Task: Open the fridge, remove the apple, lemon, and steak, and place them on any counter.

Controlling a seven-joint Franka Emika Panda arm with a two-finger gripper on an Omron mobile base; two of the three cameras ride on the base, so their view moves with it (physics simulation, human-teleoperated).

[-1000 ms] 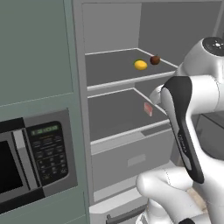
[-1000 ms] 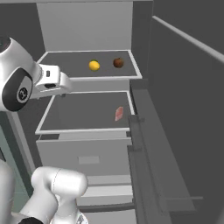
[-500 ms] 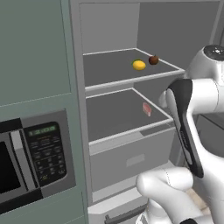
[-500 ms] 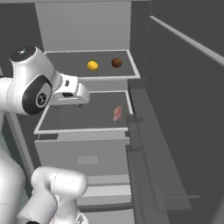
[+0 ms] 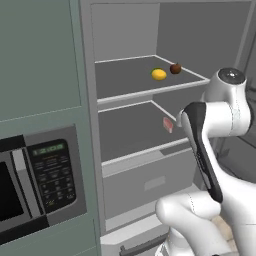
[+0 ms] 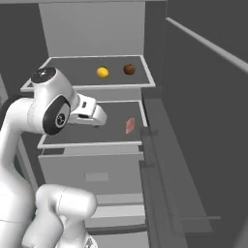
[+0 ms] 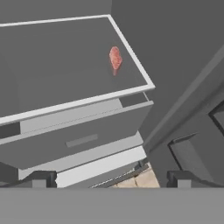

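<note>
No legible writing on microwave [image 5: 40,187] keypad

White rounded arm [image 6: 29,126], dark joint caps

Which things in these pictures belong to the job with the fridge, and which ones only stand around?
Part of the job:
- tall light-grey open fridge
- bright yellow oval lemon, upper shelf
- dark brownish-red round apple, beside the lemon
- flat pinkish-red steak, lower shelf

Just standing around:
- dark microwave with keypad
- grey-green cabinet housing it
</note>
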